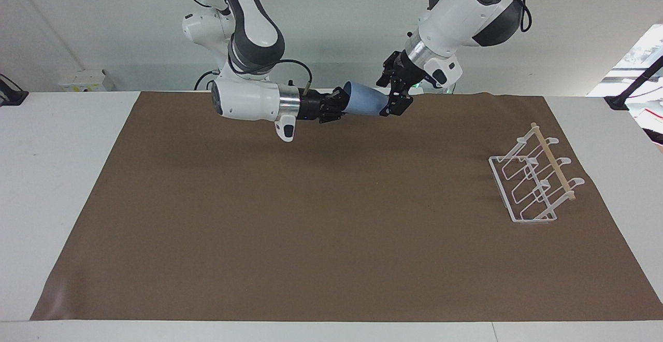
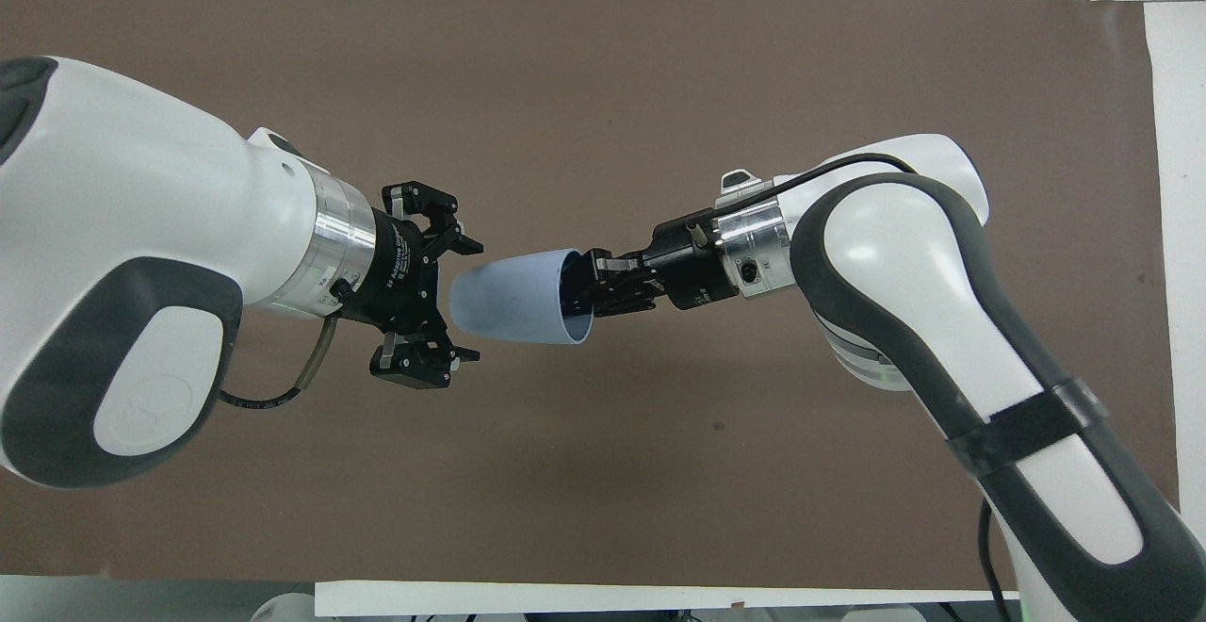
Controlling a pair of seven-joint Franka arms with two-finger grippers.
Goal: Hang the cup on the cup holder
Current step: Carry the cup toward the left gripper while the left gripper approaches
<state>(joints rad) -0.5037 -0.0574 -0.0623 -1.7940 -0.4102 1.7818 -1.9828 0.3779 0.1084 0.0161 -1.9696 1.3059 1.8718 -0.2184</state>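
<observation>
step: mid-air handoff, top centre | right end effector (image 2: 603, 285) grips light-blue cup (image 2: 513, 296) by its rim | left end effector (image 2: 452, 298) spread open around the base, probably needs to close next | wire cup holder (image 1: 533, 182) sits right of frame

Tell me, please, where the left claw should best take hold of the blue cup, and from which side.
Probably by the narrow closed base. The cup lies sideways in the air, its rim held by the right claw, and its base points at the open left claw. So come along the cup's axis, one finger on each side of the tapered wall.
</observation>
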